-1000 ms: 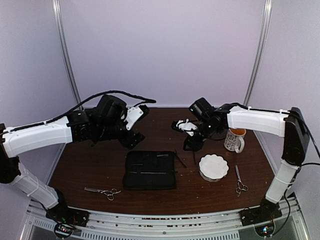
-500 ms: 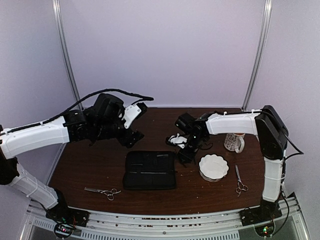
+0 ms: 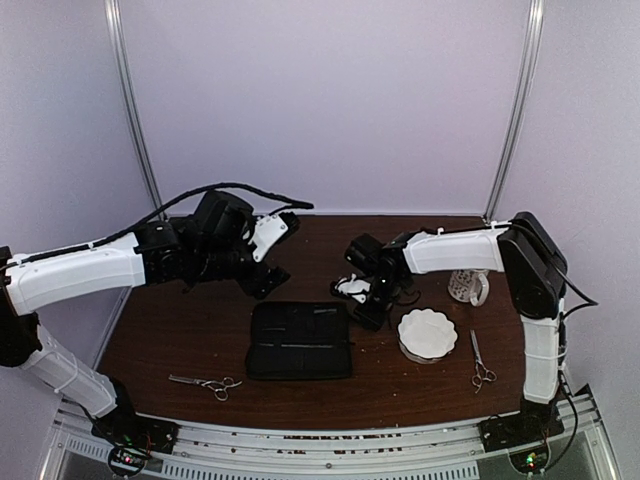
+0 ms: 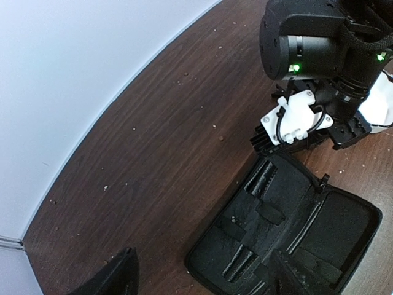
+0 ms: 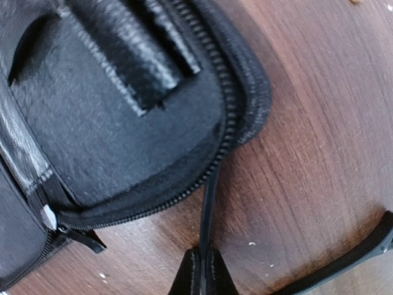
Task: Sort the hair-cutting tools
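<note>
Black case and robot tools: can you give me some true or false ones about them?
1. The right tool is pinched shut on a thin black clip. True.
2. The left tool holds scissors. False: it is open, holds nothing and hangs above the table.
3. The black case is zipped shut. False: it lies open.
4. Two scissors lie on the table, one front left and one right of the white bowl. True.
</note>
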Controlling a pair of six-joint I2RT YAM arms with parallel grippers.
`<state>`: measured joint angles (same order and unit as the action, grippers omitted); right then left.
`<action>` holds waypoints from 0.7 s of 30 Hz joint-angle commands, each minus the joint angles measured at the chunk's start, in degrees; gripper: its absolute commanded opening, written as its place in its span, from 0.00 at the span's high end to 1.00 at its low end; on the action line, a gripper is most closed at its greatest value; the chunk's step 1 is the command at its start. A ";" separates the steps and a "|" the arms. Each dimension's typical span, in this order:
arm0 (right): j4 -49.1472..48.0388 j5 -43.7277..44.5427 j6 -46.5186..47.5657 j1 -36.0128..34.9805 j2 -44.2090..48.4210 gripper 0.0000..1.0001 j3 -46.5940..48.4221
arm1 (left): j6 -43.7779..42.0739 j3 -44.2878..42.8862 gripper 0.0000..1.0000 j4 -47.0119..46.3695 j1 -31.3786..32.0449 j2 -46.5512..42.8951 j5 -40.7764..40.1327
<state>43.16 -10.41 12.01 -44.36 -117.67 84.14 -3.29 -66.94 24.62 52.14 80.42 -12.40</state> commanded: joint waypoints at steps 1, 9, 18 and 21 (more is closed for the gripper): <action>1.89 1.44 -0.09 1.07 1.25 1.00 1.72 | -2.12 -0.57 0.26 -1.11 0.22 0.30 1.75; 3.29 3.94 5.70 3.17 12.41 1.00 0.46 | -6.68 1.28 0.32 -0.80 2.19 0.09 2.33; 3.62 1.88 17.35 2.16 25.96 1.00 -9.28 | -9.99 2.32 0.44 1.54 7.67 -3.05 5.36; 4.26 -1.35 19.54 0.75 29.12 1.00 -11.77 | -10.50 6.70 0.51 0.26 7.67 -6.10 9.38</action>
<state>45.76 -8.36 26.65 -42.04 -91.20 75.77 -12.21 -64.42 25.80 59.88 78.87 -7.44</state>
